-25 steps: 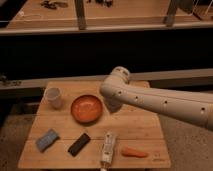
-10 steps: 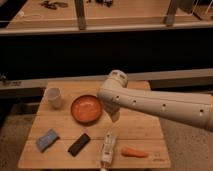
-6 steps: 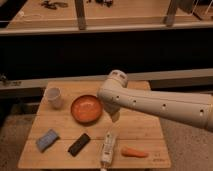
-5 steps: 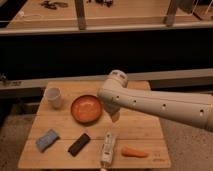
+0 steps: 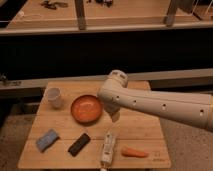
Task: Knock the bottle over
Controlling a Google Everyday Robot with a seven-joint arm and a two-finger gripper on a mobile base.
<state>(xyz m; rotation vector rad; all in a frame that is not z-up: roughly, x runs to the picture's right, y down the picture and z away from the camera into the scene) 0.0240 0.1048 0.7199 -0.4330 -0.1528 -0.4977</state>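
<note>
1. Camera view: the gripper [image 5: 114,115] hangs under the bent end of the arm [image 5: 150,102], over the table [image 5: 145,129] just beside the orange bowl [image 5: 86,108]. Whether it is clenched or released cannot be told.
2. The arm reaches in low from the right. I judge that this posture suits a sideways push rather than a grasp.
3. The bottle [image 5: 107,147] is at the table's front edge, between the black bar [image 5: 79,144] and the carrot [image 5: 134,152]. It appears to be lying on its side, apart from the gripper and nearer the camera.

arm [image 5: 155,102]: cream-white tube, rounded joint cap, small dark holes | gripper [image 5: 114,115]: greyish, under joint
</note>
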